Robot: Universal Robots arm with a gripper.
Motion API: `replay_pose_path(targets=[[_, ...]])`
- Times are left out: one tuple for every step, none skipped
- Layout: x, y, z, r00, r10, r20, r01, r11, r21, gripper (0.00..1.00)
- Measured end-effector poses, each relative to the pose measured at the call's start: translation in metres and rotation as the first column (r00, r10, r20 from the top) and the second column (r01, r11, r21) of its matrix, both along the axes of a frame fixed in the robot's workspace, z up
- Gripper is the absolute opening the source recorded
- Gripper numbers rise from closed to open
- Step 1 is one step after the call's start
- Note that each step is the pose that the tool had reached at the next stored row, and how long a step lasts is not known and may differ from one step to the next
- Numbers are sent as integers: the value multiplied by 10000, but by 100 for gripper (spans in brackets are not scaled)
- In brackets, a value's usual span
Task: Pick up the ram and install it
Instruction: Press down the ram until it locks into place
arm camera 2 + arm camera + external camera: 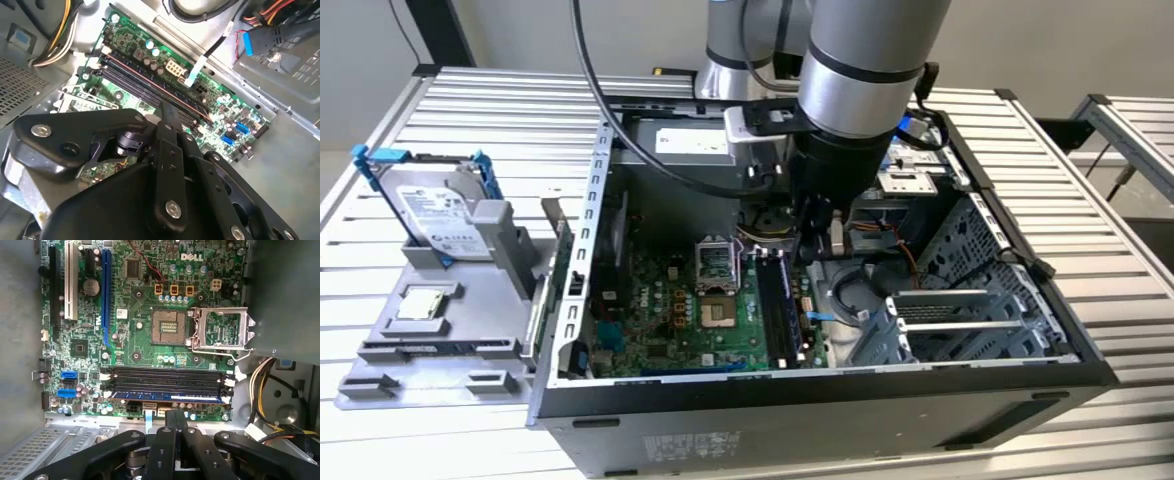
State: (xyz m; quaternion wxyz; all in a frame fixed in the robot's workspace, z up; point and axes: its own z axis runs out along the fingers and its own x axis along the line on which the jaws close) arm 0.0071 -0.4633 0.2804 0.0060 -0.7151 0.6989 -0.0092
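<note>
The ram (167,397) is a long thin stick with a bluish face. It sits seated along the outermost of the black memory slots (167,377) on the green motherboard, inside the open computer case (827,385). In the exterior view the ram (783,300) runs lengthwise just below the arm. My gripper (175,415) hovers over the ram's midpoint with its black fingers pressed together, shut on nothing. The second wrist view has the same fingertips (167,111) over the slot rows. Whether they touch the ram cannot be told.
A silver hard drive (447,215) with blue rails stands on a grey fixture at the exterior view's left. The CPU socket (167,326) lies open beside its raised bracket (222,327). Yellow and orange cables (262,385) and a drive cage (974,300) crowd the case.
</note>
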Motion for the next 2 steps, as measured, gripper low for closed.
replay_pose_path(targets=[[0, 0, 0, 10000, 0, 0, 0, 10000, 1, 0], [0, 0, 0, 10000, 0, 0, 0, 10000, 3, 0]])
